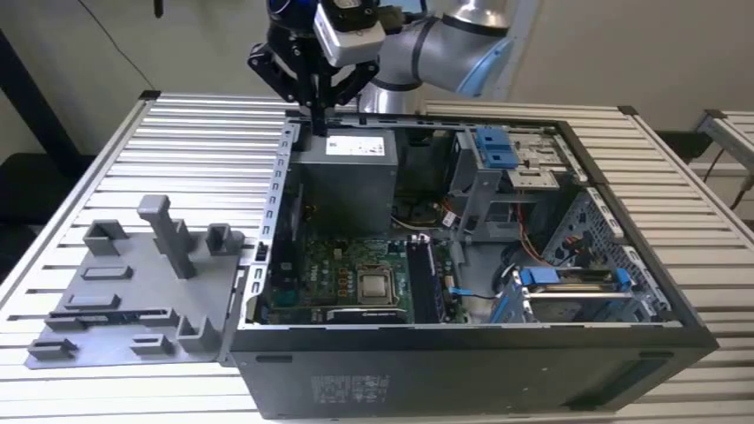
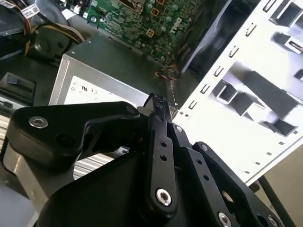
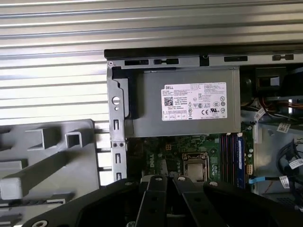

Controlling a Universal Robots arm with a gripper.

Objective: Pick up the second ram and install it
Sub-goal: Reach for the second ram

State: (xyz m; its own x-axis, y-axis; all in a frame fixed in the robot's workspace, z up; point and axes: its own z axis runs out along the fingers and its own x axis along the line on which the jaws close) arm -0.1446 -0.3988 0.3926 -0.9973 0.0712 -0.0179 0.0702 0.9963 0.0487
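One end effector (image 1: pixel 316 121) hung with its fingers pressed closed above the rear corner of the open computer case (image 1: pixel 471 375), beside the power supply (image 1: pixel 353 181). The second ram (image 1: pixel 154 318), seemingly a dark strip, lay in the grey holder tray (image 1: pixel 136 284) on the table (image 1: pixel 177 141), well apart.

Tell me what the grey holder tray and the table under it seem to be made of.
Holder tray: probably plastic, matte grey, with dull, even surfaces and chunky moulded posts. Table: likely metal, perhaps aluminium, pale silver slats with a soft sheen along the ridges.
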